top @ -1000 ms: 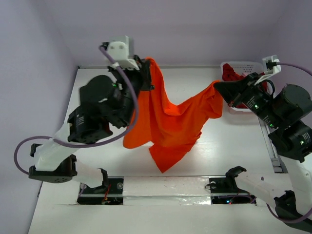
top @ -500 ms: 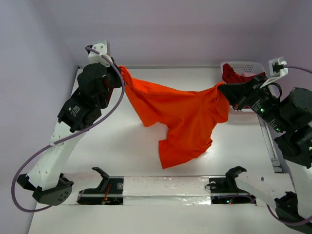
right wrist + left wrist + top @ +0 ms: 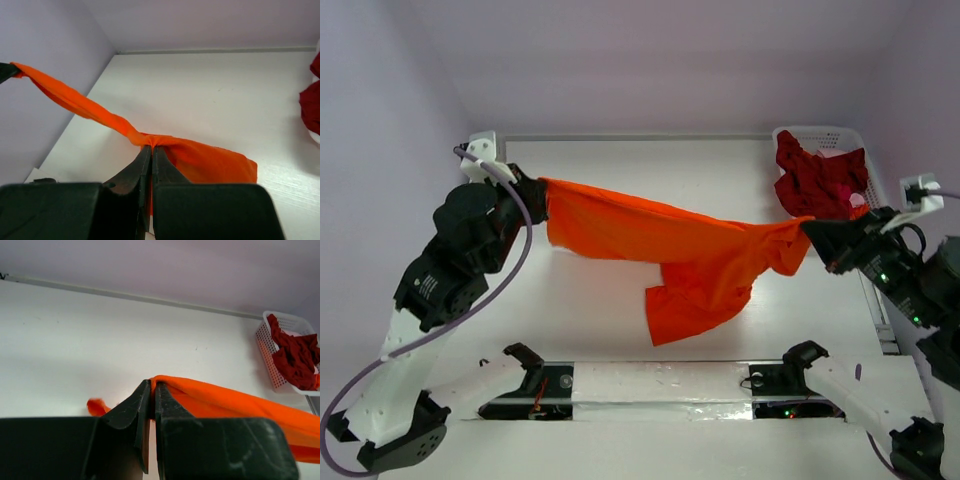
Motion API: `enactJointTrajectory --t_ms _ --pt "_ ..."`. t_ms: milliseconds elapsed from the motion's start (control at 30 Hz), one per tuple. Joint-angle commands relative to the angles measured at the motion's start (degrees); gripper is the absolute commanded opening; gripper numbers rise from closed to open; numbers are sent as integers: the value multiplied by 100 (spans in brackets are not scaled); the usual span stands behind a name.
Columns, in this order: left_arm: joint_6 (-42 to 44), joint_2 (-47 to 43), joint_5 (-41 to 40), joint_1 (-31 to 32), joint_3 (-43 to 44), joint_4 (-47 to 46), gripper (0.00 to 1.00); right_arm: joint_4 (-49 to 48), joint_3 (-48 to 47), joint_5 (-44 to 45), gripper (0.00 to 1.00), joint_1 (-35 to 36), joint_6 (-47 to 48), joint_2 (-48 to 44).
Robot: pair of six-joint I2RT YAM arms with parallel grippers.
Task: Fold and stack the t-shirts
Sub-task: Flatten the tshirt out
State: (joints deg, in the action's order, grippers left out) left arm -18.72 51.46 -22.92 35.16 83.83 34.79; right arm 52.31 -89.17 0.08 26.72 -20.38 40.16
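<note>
A bright orange t-shirt [image 3: 665, 245] hangs stretched between both arms above the table, its lower part sagging toward the near middle. My left gripper [image 3: 542, 192] is shut on its left end, seen pinched at the fingertips in the left wrist view [image 3: 152, 385]. My right gripper [image 3: 810, 228] is shut on the right end, the orange t-shirt [image 3: 210, 160] bunching at the closed tips [image 3: 151, 146]. Dark red t-shirts [image 3: 818, 182] lie crumpled in the white basket [image 3: 820, 134] at the far right, also in the left wrist view [image 3: 295, 357].
Purple walls close in the white table [image 3: 650, 170] on the left, back and right. A metal rail [image 3: 877, 310] runs along the right edge. The two arm bases [image 3: 660, 385] sit on a strip at the near edge.
Both arms have pulled apart, the left gripper moving left and nearer, the right gripper moving right. The orange shirt has gone from a draped bunch to a taut band.
</note>
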Motion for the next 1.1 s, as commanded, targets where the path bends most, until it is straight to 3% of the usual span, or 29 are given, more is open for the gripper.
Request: enactJointTrajectory --t_ms 0,200,433,767,1067 --pt "-228 -232 -55 -26 123 238 0 454 -276 572 0 44 166 -315" --pt "-211 -312 -20 -26 1019 906 0 1096 -1348 503 0 44 87 -439" --pt "-264 -426 498 -26 1284 1249 0 1097 -1060 -129 0 44 -124 -746" --pt "-396 -1331 815 -26 450 802 0 1299 -672 -789 0 44 -203 -1492" --pt "-141 -1534 569 -79 555 1004 0 1843 -1340 -746 0 44 -124 -1854"
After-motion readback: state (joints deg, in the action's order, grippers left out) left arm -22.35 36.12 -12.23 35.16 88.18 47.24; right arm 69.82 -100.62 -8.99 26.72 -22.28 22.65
